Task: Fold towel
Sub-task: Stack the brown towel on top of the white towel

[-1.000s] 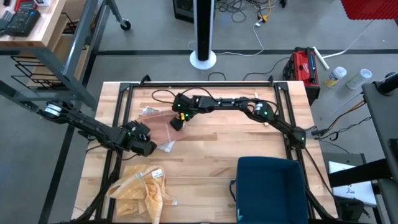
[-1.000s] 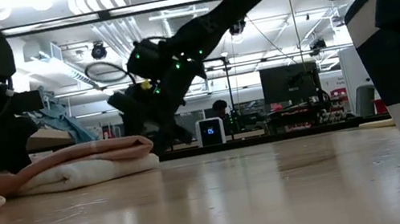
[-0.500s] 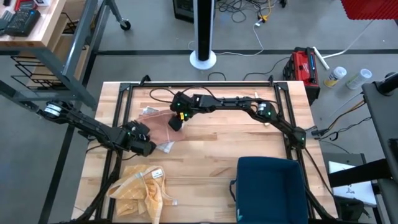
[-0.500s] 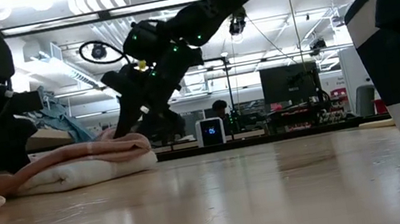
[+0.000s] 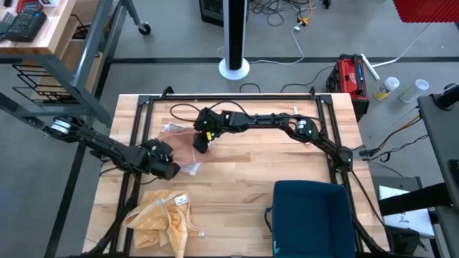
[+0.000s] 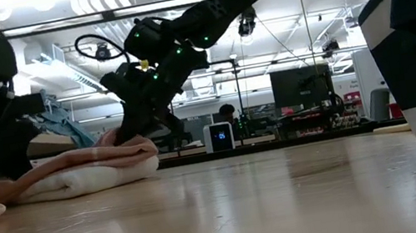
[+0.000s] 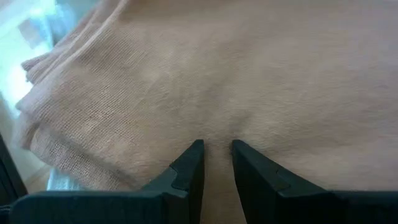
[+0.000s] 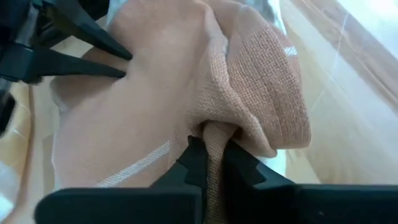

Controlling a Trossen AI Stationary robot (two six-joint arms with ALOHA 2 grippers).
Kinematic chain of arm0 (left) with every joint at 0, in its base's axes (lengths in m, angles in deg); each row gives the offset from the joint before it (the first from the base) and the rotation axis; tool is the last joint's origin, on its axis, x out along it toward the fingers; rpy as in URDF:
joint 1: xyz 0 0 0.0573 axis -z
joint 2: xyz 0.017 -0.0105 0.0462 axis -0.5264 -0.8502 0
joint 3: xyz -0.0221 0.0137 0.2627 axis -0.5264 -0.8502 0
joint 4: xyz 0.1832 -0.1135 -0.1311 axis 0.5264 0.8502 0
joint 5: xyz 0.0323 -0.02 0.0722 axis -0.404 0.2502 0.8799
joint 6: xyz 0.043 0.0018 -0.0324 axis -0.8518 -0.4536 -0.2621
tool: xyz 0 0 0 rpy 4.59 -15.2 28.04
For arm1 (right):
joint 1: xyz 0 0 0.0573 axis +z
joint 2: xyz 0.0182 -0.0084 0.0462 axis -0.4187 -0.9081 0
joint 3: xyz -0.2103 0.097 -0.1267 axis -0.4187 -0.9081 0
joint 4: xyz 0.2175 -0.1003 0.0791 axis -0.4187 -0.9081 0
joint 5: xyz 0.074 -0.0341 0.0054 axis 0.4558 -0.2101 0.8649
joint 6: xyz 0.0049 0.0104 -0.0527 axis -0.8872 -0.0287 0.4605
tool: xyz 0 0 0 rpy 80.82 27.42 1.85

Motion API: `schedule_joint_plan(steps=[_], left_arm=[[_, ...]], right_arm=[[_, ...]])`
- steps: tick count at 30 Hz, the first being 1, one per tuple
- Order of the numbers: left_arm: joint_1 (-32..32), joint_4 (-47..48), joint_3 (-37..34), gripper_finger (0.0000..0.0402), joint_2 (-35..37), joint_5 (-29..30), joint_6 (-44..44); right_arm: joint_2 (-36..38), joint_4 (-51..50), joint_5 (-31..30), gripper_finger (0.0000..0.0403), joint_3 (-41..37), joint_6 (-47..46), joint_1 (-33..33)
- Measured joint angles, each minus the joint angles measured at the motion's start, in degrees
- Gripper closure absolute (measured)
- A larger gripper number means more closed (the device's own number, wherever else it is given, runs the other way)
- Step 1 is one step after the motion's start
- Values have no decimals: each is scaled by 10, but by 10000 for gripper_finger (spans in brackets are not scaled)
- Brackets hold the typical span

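The right gripper point(image 5: 199, 142), wide open a second ago beside the towel point(image 5: 183, 140), has since closed on its right edge and raised a pinch of the pink cloth, plain in the right wrist view. The towel lies at the table's point(image 5: 244, 172) far left, its right part now pulled up into a fold. The left gripper point(image 5: 166, 166) stays at the towel's near edge, fingers point(image 7: 189, 165) narrowly apart with cloth lying flat beneath them. In the low view the towel's left end is hidden behind the left arm.
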Motion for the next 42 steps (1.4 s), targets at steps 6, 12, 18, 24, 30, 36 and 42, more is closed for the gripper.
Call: schedule_joint_plan(steps=[6, 12, 18, 24, 30, 36, 42], left_arm=[[0, 88, 95, 326, 31, 17, -28], [0, 333, 173, 326, 34, 159, 113], [-17, 392, 147, 326, 35, 200, 202], [-43, 266, 93, 353, 31, 142, 178], [-93, 264, 62, 398, 29, 123, 219], [-135, 216, 40, 398, 26, 89, 173], [-154, 163, 20, 400, 18, 74, 139]], right_arm=[[19, -29, 0, 391, 1, 3, 0], [45, -73, 0, 392, 1, 0, 11], [70, -99, 0, 392, 1, 4, 22], [91, -116, 0, 392, 1, 10, 25], [103, -170, 1, 392, -9, 21, 30], [128, -176, 24, 392, -43, 19, 31], [192, -176, 35, 392, -84, 14, 31]])
